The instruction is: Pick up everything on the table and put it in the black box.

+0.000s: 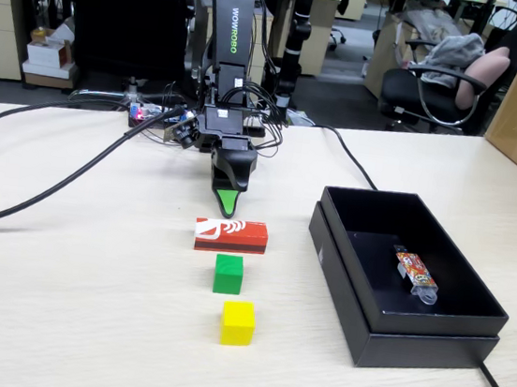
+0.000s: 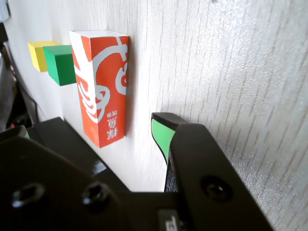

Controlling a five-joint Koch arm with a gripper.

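An office with chairs lies behind the pale table (image 1: 54, 319). The black box (image 1: 470, 314) sits at right in the fixed view, an orange packet (image 1: 416, 272) inside. The gripper (image 1: 227, 203) hangs empty behind the red box (image 1: 231, 235), its spread unclear. Then the green cube (image 1: 228, 274), then the yellow cube (image 1: 238, 323).

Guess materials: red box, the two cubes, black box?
Flat red rectangular box: printed cardboard, crisp folded edges, slight sheen. Green cube and yellow cube: painted wood or plastic, can't tell; uniform matte faces. Shallow black box: matte cardboard, thin upright walls.
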